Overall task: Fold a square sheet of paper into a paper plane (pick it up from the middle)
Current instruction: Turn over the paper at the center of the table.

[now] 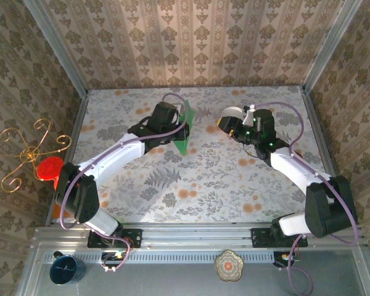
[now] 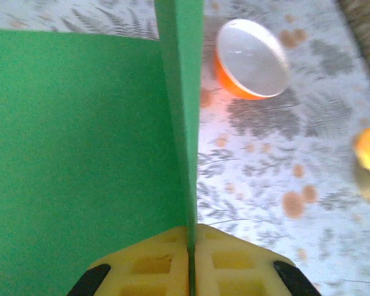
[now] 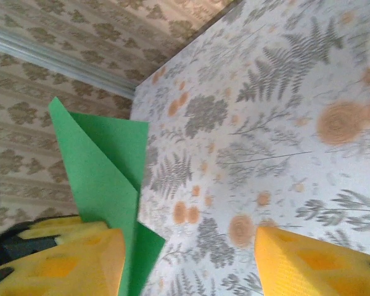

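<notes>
From above, the left arm reaches from its base at the near left corner diagonally to the far half of the counter. There the left gripper meets the folded green paper, a narrow pointed shape standing on edge rather than lying flat.

The left wrist view gives what the overhead cannot. The jaws are clenched on the paper, the two yellow fingers pressed together with one thin upright fold pinched between them. A broad green panel spreads off to the left of that fold. Beyond the fold sits a bowl, orange outside and white inside, tilted toward the camera and apart from the paper.

The right arm bends out toward the right edge and angles back inward. It puts the right gripper just beside the bowl and apart from the paper. In the right wrist view its jaws are released, the yellow fingers spread wide with bare counter between them. The same view shows the paper's sharp tip pointing up and a diagonal flap folded across it, seen against the wall.

The near half of the counter between the two arms lies open. Papered walls close the far, left and right sides.
</notes>
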